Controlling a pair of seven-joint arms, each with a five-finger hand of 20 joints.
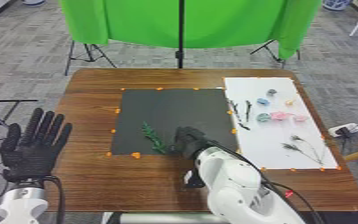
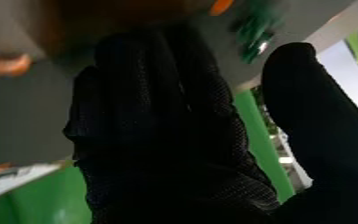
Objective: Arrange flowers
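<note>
The right hand [image 1: 191,142] is near the green leafy stem [image 1: 151,136] on the dark mat [image 1: 171,107], its fingers straight, the thumb apart, holding nothing

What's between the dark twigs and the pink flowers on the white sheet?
A teal flower, right beside the pink flowers, in the head view.

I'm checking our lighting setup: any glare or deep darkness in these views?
Head view: fairly even light, the white sheet brightest, the black mat free of strong glare; right wrist view: the right hand is nearly black, with a small white glint at the green sprig.
</note>
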